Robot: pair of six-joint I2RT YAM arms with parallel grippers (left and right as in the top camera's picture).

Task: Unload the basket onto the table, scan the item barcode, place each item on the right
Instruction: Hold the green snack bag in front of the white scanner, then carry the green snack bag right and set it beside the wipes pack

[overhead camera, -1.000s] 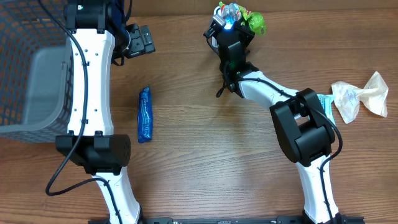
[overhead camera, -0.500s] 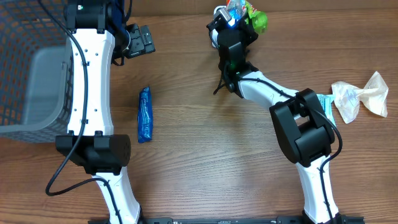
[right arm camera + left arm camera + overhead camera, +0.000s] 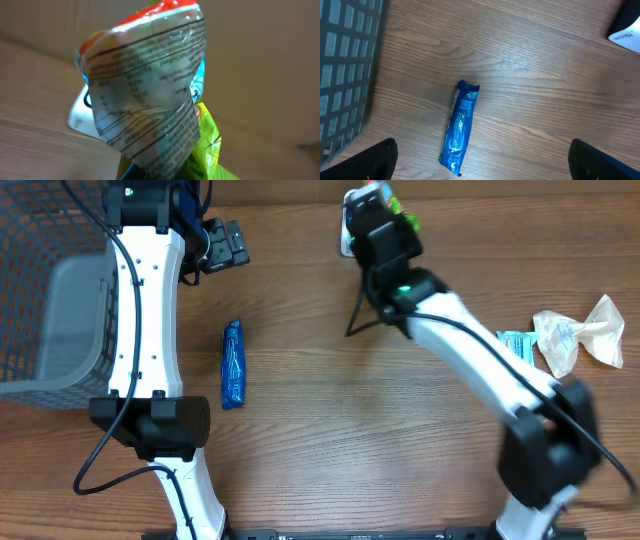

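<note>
From overhead we saw the right gripper (image 3: 374,210) stretched out to the far edge of the wooden table (image 3: 330,430). Its claw was clenched on a crinkled snack packet (image 3: 150,95) (red at the top, green lower down, fine print across a clear middle), which filled the right wrist view. The left gripper (image 3: 226,246) hung released, fingers (image 3: 375,160) spread wide, above a blue wrapper (image 3: 461,127) that lay flat on the wood near a grey mesh basket (image 3: 40,300). Near the right edge we noted a crumpled white bag (image 3: 580,335) just beside a small teal packet (image 3: 514,345).
</note>
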